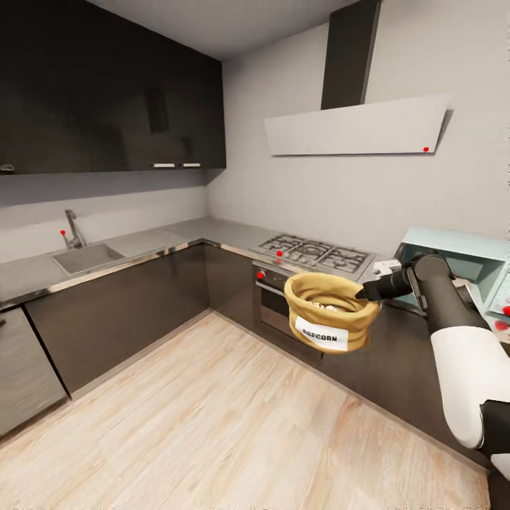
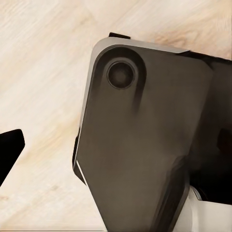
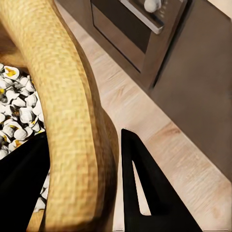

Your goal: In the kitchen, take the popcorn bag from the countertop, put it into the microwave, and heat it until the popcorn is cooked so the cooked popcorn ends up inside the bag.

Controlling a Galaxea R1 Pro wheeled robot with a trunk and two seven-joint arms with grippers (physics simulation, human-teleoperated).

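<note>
The popcorn bag (image 1: 331, 312), a squat mustard-tan burlap sack with a thick rolled rim and a white "POPCORN" label, hangs upright in the air over the wood floor in front of the dark cabinets, white kernels (image 3: 14, 111) inside. The mint-blue microwave (image 1: 464, 265) sits on the worktop (image 1: 212, 230) at far right, its door open.

Sink (image 1: 86, 258), gas hob (image 1: 314, 253), built-in oven (image 1: 273, 303) and hood (image 1: 356, 126) line the walls.

A home kitchen: sink (image 1: 86, 258), gas hob (image 1: 315, 253), built-in oven (image 1: 273, 301), dark cabinets (image 1: 106, 92).
</note>
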